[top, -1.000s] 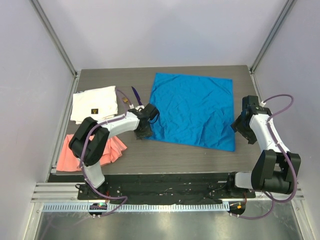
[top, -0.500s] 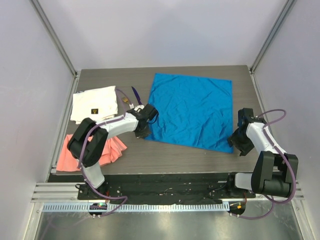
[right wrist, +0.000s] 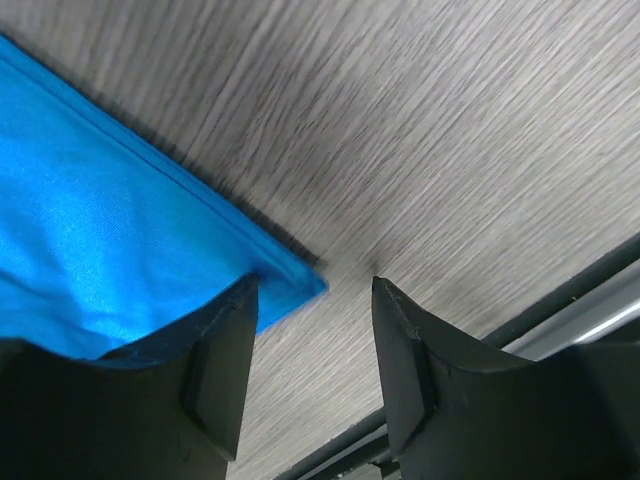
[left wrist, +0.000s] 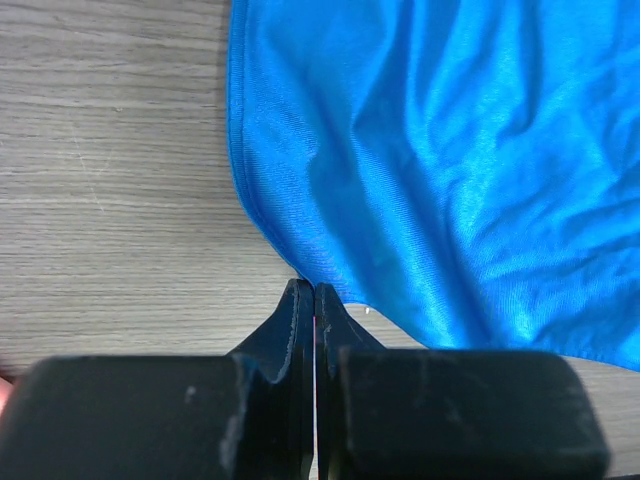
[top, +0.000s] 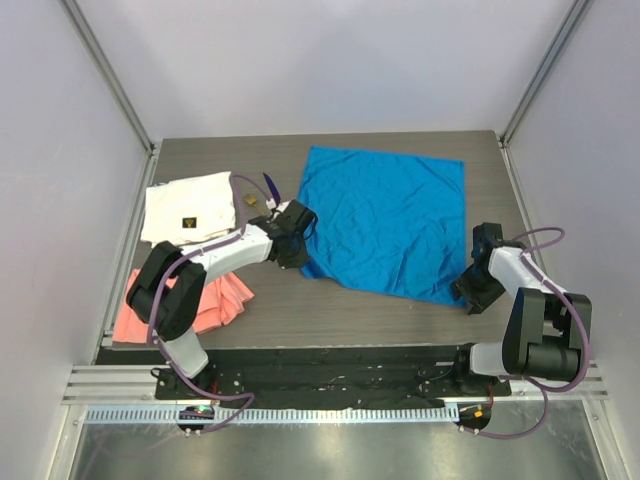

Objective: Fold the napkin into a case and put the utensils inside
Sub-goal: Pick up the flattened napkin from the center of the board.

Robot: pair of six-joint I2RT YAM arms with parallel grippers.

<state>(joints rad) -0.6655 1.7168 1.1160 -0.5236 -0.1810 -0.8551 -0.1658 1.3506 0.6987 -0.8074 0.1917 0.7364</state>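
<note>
Two napkin corners: my left end effector clamps one, pinch hidden; my right end effector gapes astride the hemmed other.

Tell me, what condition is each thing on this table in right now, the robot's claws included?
napkin: spread out flat, unfolded, lightly wrinkled.
left gripper: shut, pinching the napkin's near left corner.
right gripper: open, jaws either side of the napkin's near right corner.
utensils: lying loose, left of the napkin.
white cloth: folded, lying flat.
salmon-pink cloth: bunched, partly hidden.
</note>
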